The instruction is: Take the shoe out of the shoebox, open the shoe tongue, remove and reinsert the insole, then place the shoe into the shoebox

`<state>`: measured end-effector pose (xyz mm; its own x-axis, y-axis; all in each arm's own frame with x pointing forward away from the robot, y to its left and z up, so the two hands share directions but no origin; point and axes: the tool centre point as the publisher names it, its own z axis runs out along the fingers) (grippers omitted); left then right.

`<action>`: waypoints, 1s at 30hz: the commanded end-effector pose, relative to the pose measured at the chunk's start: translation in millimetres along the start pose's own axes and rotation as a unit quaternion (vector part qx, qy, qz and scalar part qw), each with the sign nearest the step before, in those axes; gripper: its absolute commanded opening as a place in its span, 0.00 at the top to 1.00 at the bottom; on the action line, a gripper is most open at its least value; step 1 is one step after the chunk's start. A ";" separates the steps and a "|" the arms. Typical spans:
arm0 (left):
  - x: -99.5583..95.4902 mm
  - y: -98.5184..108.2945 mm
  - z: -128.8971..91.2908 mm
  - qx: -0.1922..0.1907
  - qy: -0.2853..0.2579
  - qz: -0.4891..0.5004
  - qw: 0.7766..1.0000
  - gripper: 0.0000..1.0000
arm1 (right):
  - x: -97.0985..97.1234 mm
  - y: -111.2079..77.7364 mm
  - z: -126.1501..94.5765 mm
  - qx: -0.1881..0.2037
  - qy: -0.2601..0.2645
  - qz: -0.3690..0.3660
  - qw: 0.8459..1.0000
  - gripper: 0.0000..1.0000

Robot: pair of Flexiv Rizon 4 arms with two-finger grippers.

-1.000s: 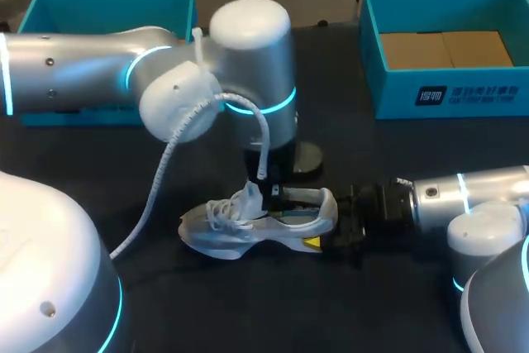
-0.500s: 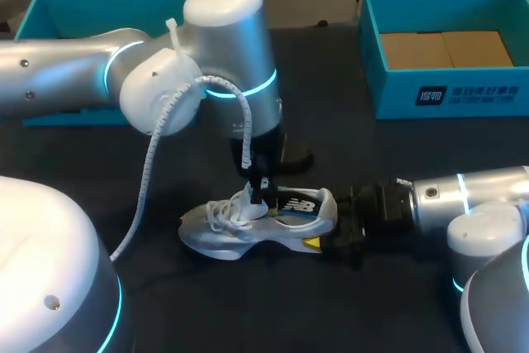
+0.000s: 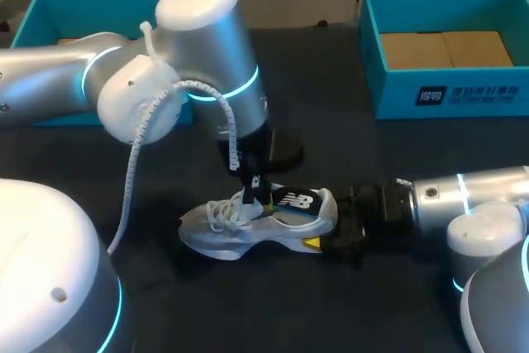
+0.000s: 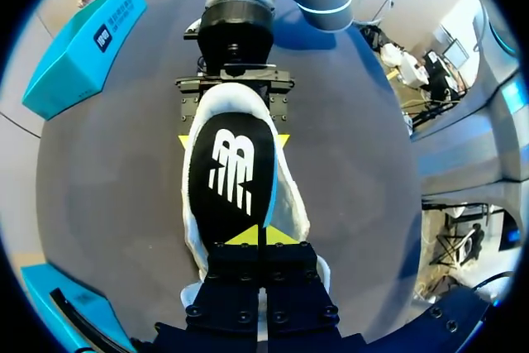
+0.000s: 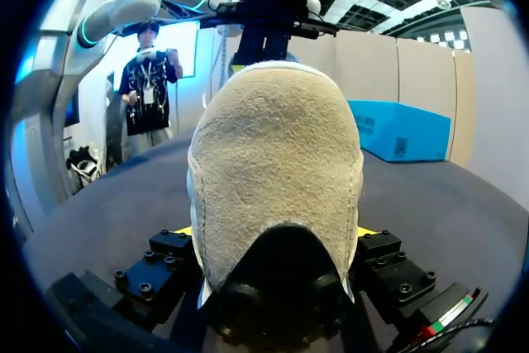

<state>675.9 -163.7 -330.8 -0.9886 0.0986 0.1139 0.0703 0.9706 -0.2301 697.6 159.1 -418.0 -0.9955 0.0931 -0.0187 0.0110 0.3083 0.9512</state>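
Dark worktop (image 3: 397, 171); right tool (image 3: 324, 227) clamps sneaker (image 3: 248, 233) heel. Left tool (image 4: 252, 236) pinched narrow by laces (image 3: 220, 214), hold unclear. Insole (image 4: 231, 175) looks partly lifted; we'd draw it out, heel steadied.

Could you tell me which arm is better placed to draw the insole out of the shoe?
Left. The left gripper sits over the shoe, pinched narrow at one end of the black insole, though whether it has hold of it is unclear. The right gripper clamps the heel from both sides, so it is probably best used as the steadying hold.
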 end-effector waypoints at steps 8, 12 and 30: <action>5.3 4.0 -6.5 0.004 -0.015 0.000 1.000 0.77 | 0.6 0.9 0.9 0.002 -0.001 0.000 1.000 1.00; 5.9 3.4 -9.5 0.007 -0.020 0.001 1.000 0.68 | 0.6 0.9 0.9 0.002 -0.001 0.000 1.000 1.00; 13.9 -3.1 -22.4 0.010 -0.046 0.022 0.999 0.66 | 0.6 0.9 0.9 0.002 -0.001 0.000 1.000 1.00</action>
<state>668.7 -164.0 -310.6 -0.9924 0.1207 0.0227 0.1112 0.9614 -0.2517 697.5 159.0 -418.1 -0.9955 0.0933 -0.0187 0.0110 0.3084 0.9512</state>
